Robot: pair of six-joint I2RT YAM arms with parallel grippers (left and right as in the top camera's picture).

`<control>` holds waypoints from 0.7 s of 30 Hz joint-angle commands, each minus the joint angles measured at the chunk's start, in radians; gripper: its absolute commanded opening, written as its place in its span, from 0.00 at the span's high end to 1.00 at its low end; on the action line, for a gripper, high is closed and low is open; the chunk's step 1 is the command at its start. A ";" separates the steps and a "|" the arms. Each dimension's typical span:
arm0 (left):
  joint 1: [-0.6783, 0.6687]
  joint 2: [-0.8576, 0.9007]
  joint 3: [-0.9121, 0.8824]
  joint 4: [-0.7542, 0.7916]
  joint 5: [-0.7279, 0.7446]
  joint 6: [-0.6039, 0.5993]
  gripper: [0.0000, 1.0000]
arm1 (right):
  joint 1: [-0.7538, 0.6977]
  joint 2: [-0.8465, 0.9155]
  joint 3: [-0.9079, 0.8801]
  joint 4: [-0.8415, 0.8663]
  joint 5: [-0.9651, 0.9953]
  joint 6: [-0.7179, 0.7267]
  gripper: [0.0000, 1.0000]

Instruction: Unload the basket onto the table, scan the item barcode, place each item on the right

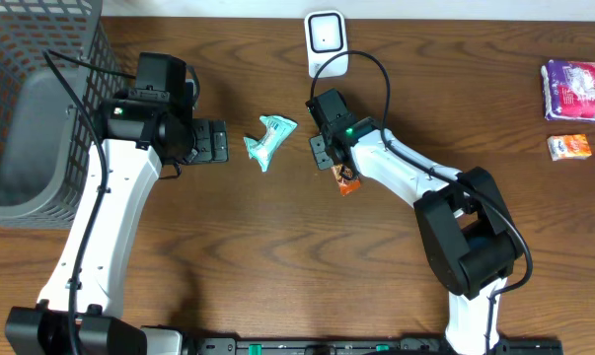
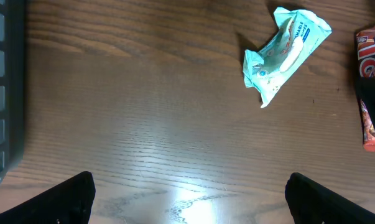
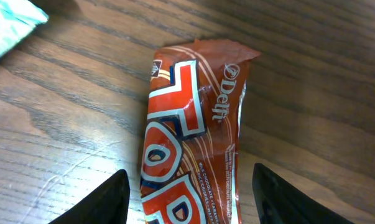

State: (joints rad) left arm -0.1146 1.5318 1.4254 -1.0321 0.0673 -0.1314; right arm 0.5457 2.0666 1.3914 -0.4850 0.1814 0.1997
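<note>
Right pincer is hovering partly open over the orange chocolate bar, which is lying flat on the wooden table between its fingers, a gap showing on each side. Left pincer is gaping wide, holding nothing, a crumpled teal packet lying well ahead of its tips.

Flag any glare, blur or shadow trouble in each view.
Overhead: even light, sharp, only soft shadows. Left wrist: white glare patch on the table at bottom centre; teal packet sharp. Right wrist: orange wrapper crisp, with small foil highlights.
</note>
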 commanded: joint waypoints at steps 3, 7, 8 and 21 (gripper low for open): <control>0.001 0.004 -0.003 -0.003 -0.016 -0.008 0.02 | 0.007 0.061 -0.005 -0.001 0.019 -0.014 0.41; 0.001 0.004 -0.003 -0.003 -0.016 -0.008 0.02 | 0.007 0.064 -0.005 0.003 0.019 -0.014 0.56; 0.001 0.004 -0.003 -0.003 -0.016 -0.008 0.02 | 0.007 0.064 -0.004 0.006 0.019 -0.014 0.59; 0.001 0.004 -0.003 -0.003 -0.016 -0.008 0.02 | -0.010 0.054 -0.004 0.000 0.019 0.057 0.99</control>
State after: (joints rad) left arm -0.1146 1.5318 1.4254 -1.0321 0.0673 -0.1314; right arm 0.5446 2.0991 1.3930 -0.4744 0.2028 0.2062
